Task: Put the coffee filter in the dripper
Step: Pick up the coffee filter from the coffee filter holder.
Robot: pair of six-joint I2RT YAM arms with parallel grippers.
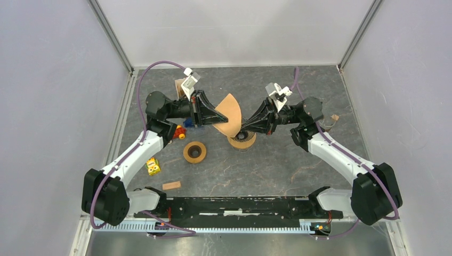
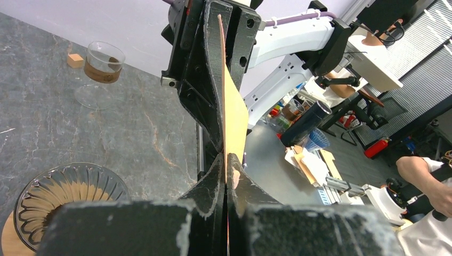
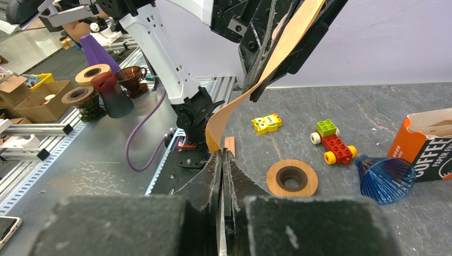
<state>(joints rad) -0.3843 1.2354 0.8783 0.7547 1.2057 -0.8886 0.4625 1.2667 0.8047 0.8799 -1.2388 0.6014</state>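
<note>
Where it hangs just above and to the left of the dripper (image 1: 241, 142), the filter (image 1: 229, 113) is folded flat and unopened, clear of the dripper's upturned mouth. The left gripper (image 1: 215, 117) has its jaws pressed together on one edge, and the right gripper (image 1: 247, 129) pinches the opposite, lower edge with its jaws likewise closed. The long axis runs from one gripper to the other, with the curved rim turned toward the right arm's side, and each wrist view shows the sheet edge-on.
</note>
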